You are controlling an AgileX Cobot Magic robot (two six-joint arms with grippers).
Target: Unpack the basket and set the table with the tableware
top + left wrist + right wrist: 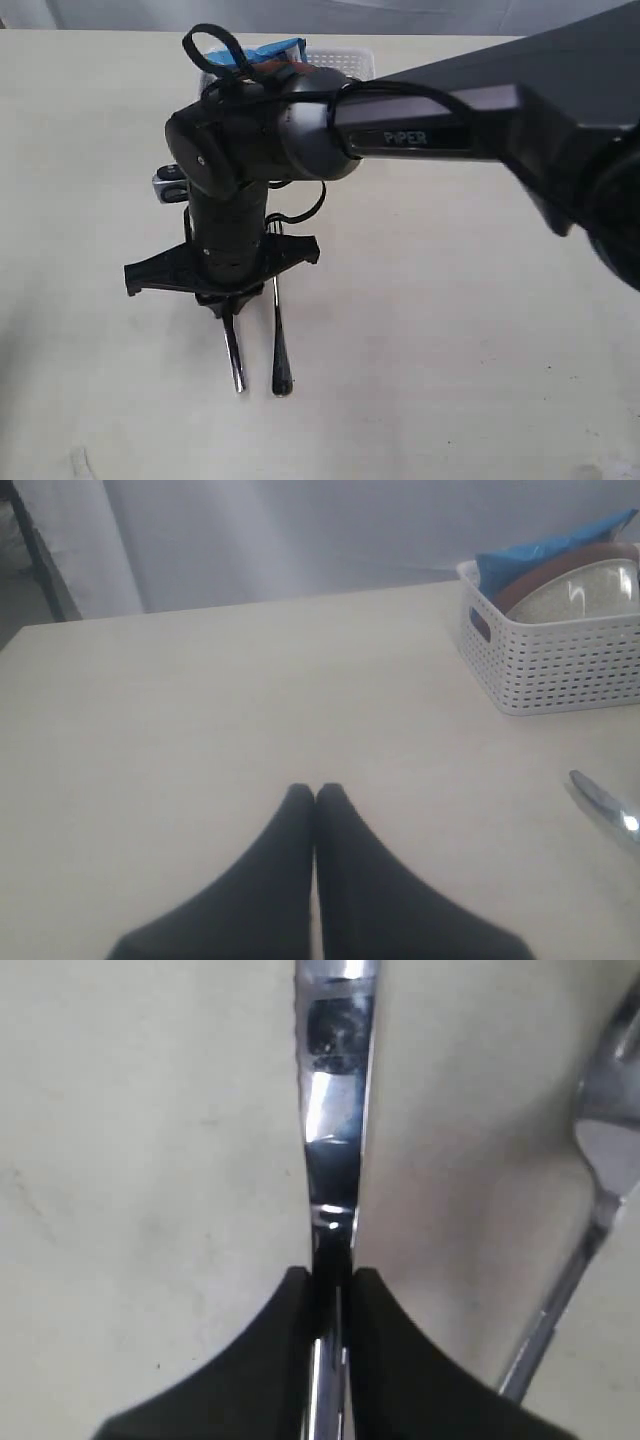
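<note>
In the right wrist view my right gripper (pixel 328 1278) is shut on a steel knife (pixel 332 1110), which lies on the table (pixel 450 330). A steel fork (pixel 600 1160) lies beside it. The exterior view shows the same gripper (pixel 230 305) pointing down over the knife (pixel 236 360), with the fork (pixel 280 340) just to its right. My left gripper (pixel 316 790) is shut on nothing, high over bare tabletop. The white basket (pixel 550 660) holds a brown-red plate (pixel 560 568) and a pale bowl (pixel 585 595). The right arm hides most of the basket (pixel 345 58) in the exterior view.
A blue snack packet (pixel 540 552) stands in the basket, and it also shows in the exterior view (pixel 275 50). The tip of a steel utensil (pixel 605 805) pokes into the left wrist view. The dark right arm (pixel 450 120) crosses the upper right.
</note>
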